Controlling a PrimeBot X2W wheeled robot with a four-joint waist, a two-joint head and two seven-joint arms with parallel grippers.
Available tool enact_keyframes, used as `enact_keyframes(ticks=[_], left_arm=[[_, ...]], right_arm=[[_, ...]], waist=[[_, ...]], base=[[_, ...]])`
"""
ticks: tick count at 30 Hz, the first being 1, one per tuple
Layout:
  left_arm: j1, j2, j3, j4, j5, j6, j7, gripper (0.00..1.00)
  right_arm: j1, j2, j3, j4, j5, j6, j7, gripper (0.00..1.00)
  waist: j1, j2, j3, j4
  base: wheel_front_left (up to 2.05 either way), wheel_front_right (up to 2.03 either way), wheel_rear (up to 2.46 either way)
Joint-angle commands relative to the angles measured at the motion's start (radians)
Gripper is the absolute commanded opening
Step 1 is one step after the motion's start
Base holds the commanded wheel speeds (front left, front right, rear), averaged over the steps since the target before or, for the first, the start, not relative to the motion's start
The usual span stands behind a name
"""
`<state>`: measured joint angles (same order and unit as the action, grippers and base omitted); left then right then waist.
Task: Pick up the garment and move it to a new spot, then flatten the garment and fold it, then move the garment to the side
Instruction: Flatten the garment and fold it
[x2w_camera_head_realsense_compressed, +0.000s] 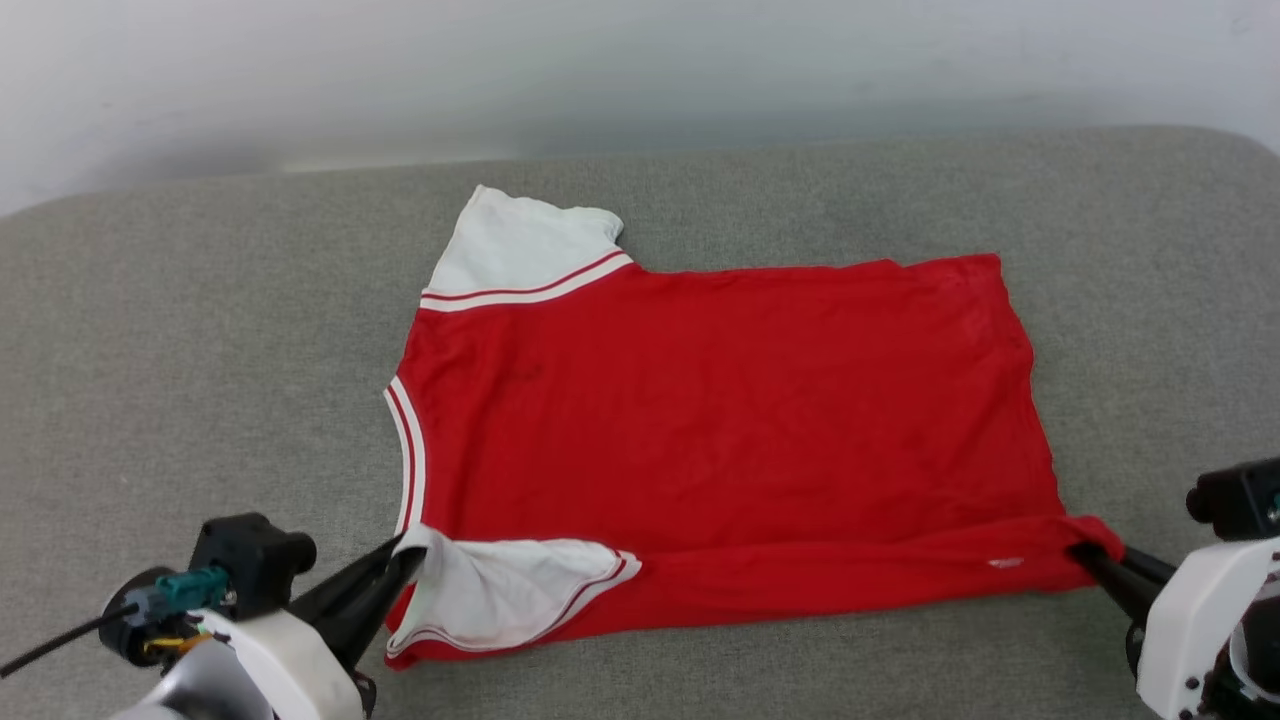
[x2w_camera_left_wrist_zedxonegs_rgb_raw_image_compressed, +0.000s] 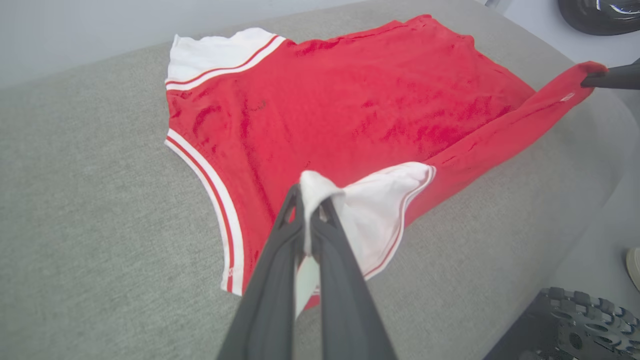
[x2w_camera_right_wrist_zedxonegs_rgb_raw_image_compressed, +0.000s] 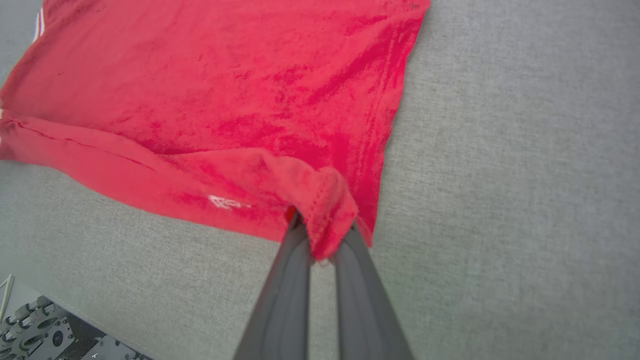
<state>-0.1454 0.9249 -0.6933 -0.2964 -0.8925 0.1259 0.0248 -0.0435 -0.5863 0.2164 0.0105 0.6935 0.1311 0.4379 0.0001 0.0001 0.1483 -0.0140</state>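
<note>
The garment (x2w_camera_head_realsense_compressed: 720, 400) is a red jersey T-shirt with white sleeves and red-and-white trim, spread plain side up on a grey padded surface, collar to the left. Its near edge is turned up into a narrow fold. My left gripper (x2w_camera_head_realsense_compressed: 405, 555) is shut on the near white sleeve (x2w_camera_left_wrist_zedxonegs_rgb_raw_image_compressed: 380, 210), pinching a corner of it between its fingers (x2w_camera_left_wrist_zedxonegs_rgb_raw_image_compressed: 280, 260). My right gripper (x2w_camera_head_realsense_compressed: 1080, 553) is shut on the near hem corner (x2w_camera_right_wrist_zedxonegs_rgb_raw_image_compressed: 325, 215), red cloth bunched over its tips. The far sleeve (x2w_camera_head_realsense_compressed: 520, 245) lies flat at the back left.
The grey padded surface (x2w_camera_head_realsense_compressed: 200, 330) reaches to a pale wall (x2w_camera_head_realsense_compressed: 640, 70) behind, with bare room on every side of the shirt. Its near edge (x2w_camera_right_wrist_zedxonegs_rgb_raw_image_compressed: 75, 300) drops off beside dark robot parts (x2w_camera_left_wrist_zedxonegs_rgb_raw_image_compressed: 575, 325).
</note>
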Motion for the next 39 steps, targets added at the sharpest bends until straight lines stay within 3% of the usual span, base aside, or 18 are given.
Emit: enact_keyframes(ticks=[1,11,19,20,21,22,27,30,39], left_arm=[[-0.030,-0.010,0.010,0.011,0.008,-0.009,0.003,0.00],[-0.214,-0.064,0.027,0.162,0.033,-0.080,0.021,0.00],[-0.290,-0.145,-0.011,0.340,0.059,-0.110,0.026,0.00],[-0.293,-0.156,-0.014,0.362,0.064,-0.105,0.020,0.04],[-0.297,-0.166,-0.016,0.386,0.079,-0.096,0.004,0.46],[-0.296,-0.178,-0.019,0.409,0.084,-0.088,-0.009,1.00],[-0.266,-0.250,-0.004,0.486,0.055,-0.074,-0.079,1.00],[-0.247,-0.263,0.016,0.503,0.032,-0.055,-0.106,1.00],[-0.115,-0.270,0.061,0.432,-0.044,0.076,-0.095,1.00]], right_arm=[[-0.028,0.015,-0.014,0.007,-0.011,-0.001,0.010,0.00],[-0.189,0.082,-0.024,0.065,-0.106,-0.001,0.092,0.00],[-0.249,0.113,0.000,0.129,-0.152,-0.001,0.113,0.00],[-0.251,0.114,0.004,0.137,-0.157,-0.001,0.115,0.15],[-0.255,0.117,0.010,0.146,-0.162,-0.001,0.115,1.00],[-0.259,0.118,0.013,0.147,-0.171,-0.001,0.102,1.00],[-0.246,0.127,0.011,0.164,-0.199,-0.001,0.077,1.00],[-0.223,0.128,0.003,0.151,-0.210,-0.001,0.073,1.00],[-0.122,0.183,-0.092,0.086,-0.294,-0.001,0.101,1.00]], waist=[[-0.0001,-0.0001,0.039,-0.002],[-0.0001,-0.0001,0.167,-0.003],[-0.0001,-0.0001,0.188,0.001],[-0.0001,-0.0001,0.185,0.001],[-0.0001,-0.0001,0.180,0.001],[-0.0001,-0.0001,0.175,0.001],[-0.0001,-0.0001,0.130,0.007],[-0.0001,-0.0001,0.094,0.010],[-0.0001,-0.0001,0.001,0.014]], base=[[0.00,0.00,0.00],[0.00,0.00,0.00],[0.00,0.00,0.00],[0.00,0.00,0.00],[0.00,0.00,0.00],[0.00,0.00,0.00],[0.00,0.00,0.00],[0.00,0.00,0.00],[0.00,0.00,0.00]])
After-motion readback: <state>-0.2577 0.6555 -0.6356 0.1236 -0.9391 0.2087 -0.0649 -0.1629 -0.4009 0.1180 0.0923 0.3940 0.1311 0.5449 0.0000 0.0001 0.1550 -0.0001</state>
